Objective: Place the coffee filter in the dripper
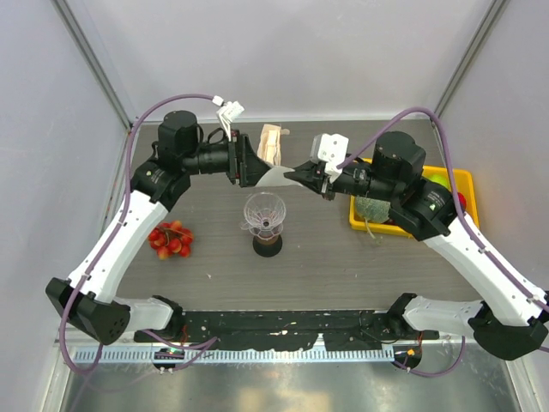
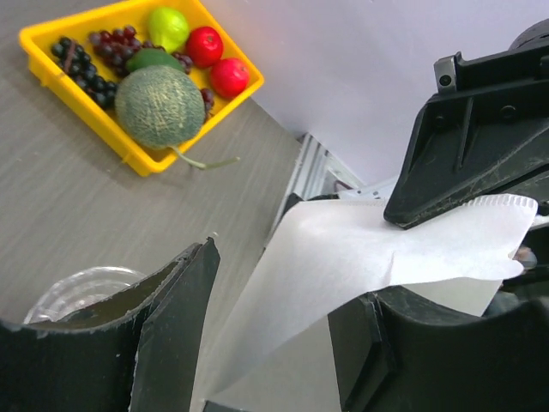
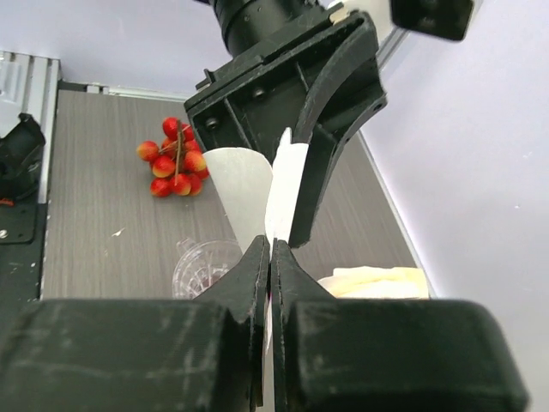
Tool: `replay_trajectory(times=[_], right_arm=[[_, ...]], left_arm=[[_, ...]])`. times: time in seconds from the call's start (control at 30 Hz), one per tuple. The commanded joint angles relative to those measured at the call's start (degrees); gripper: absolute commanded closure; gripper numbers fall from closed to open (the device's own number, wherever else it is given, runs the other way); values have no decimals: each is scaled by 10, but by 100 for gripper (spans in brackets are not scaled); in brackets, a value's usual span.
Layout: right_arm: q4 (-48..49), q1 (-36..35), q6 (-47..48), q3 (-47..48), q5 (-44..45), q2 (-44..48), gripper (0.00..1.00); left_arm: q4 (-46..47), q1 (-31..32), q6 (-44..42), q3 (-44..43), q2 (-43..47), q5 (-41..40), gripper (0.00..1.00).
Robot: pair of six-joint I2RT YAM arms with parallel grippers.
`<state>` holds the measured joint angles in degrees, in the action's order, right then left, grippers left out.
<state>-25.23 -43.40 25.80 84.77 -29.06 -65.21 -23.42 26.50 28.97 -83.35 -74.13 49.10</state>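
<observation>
Top external view: clear ribbed funnel-shaped dripper (image 1: 264,212) at the middle of the desk (image 1: 214,253), over a dark brown round cup (image 1: 268,244), not yet lined; just behind it, thin white paper coffee filter (image 1: 276,177) in mid-air, pinched by the right gripper (image 1: 302,174), left gripper (image 1: 255,172) spread around its other end. Looks like a hand-over; next, close the left jaws on the paper and let go with the right, then lower the paper point-down into the funnel.

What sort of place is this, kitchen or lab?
Probably a lab robot test cell: plain panel walls on aluminium framing, with staged props like the yellow fruit tray and cherries.
</observation>
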Motion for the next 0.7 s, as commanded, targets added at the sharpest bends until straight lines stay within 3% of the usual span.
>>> replay_trajectory(times=[0.0,0.23,0.43,0.67], right_arm=[[101,-9,6,-21,39,23,95],[113,-21,29,-43,63,34,95],[137,-29,57,-66,84,48,95],[157,-36,85,-93,90,60,95]], left_arm=[[73,-2,90,19,4,36,40],[167,-27,182,64,7,79,40],[171,-28,195,70,8,92,39],[210,-35,242,80,-2,122,55]])
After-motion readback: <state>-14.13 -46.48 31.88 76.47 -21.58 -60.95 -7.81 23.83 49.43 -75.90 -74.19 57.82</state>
